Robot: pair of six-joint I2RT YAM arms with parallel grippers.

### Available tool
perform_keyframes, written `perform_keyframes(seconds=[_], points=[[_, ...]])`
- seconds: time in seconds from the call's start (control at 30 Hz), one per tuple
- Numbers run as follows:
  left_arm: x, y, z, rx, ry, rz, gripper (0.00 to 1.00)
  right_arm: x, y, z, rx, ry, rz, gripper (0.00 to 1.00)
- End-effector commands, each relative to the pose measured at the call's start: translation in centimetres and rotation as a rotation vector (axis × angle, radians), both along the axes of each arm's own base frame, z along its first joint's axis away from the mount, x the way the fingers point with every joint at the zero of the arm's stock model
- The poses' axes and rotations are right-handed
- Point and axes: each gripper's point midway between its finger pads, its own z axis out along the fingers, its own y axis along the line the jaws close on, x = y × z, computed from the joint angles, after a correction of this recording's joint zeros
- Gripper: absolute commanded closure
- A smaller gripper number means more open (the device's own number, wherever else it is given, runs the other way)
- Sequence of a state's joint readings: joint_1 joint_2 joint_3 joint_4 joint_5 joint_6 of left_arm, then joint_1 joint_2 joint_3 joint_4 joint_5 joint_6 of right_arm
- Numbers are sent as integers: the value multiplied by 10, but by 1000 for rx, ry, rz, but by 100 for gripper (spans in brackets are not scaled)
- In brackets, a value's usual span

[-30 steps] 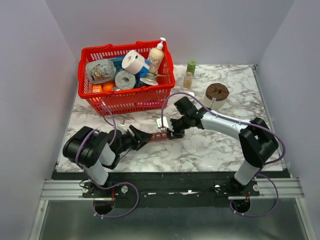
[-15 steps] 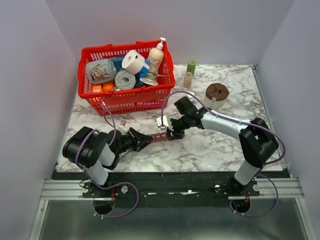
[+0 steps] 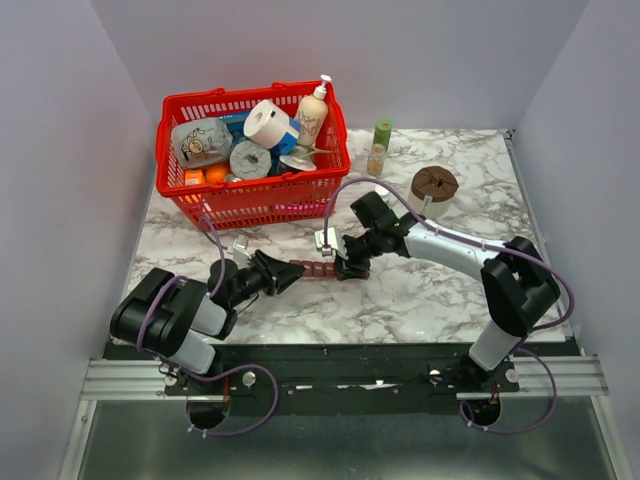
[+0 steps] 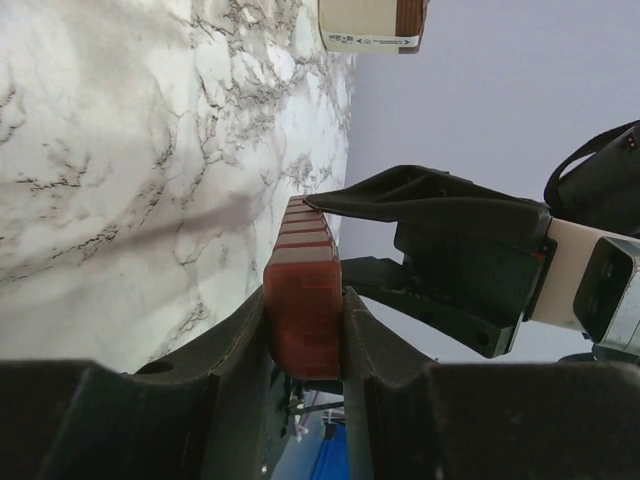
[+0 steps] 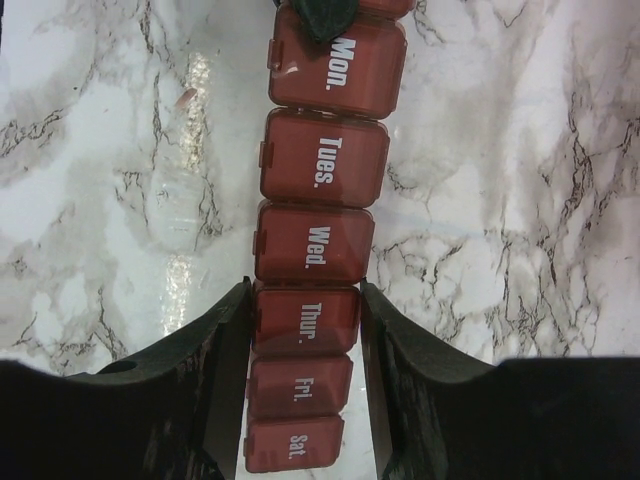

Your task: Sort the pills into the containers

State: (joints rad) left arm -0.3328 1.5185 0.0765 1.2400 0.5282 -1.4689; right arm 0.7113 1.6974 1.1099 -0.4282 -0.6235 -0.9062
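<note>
At frame center, the left gripper is clamped on one end of the containers. The right gripper pinches the other end, jaws against the Thursday compartment.

The white-and-grey marbled table top is taken in whole from high above and behind the arm bases, facing down, with the dark red-brown plastic strip of small square compartments near mid-view. From the left wrist the strip is viewed very close and low, end-on along its length, the round cream tub with a brown top seen far beyond it. From the right wrist the strip is viewed straight down at close range. The strip is shared by all three views, the tub by two.
</note>
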Motion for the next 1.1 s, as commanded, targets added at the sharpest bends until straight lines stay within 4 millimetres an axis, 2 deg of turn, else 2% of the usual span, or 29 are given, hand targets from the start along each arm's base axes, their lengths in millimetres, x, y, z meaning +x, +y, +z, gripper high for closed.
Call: perform_keyframes(seconds=[0.0,0.3,0.5,0.57,0.63,0.67,0.7,0.77,0.83,1.03,1.07], points=[[-3,-3,103,-168,-456,-45,100,-20,20,32,127,62,66,62],[-15,2,89,-80,-529,-139,100,-34,12,48,155,218,81,63],[-12,2,88,-31,-564,-153,100,-41,10,62,160,299,106,63],[-11,2,91,-13,-584,-151,100,-42,10,63,158,311,108,63],[-8,2,85,25,-570,-152,100,-41,10,63,148,327,98,62],[-9,2,90,34,-594,-147,100,-39,9,62,137,325,89,61],[-6,2,85,52,-565,-146,100,-39,7,60,122,337,76,58],[-7,2,90,81,-609,-147,100,-30,5,58,101,335,41,53],[-8,-2,86,108,-598,-163,100,-21,4,60,92,337,1,47],[-15,-6,88,84,-601,-186,100,18,-6,75,102,247,-146,44],[-15,-6,86,73,-583,-188,100,23,-10,70,80,218,-178,44]])
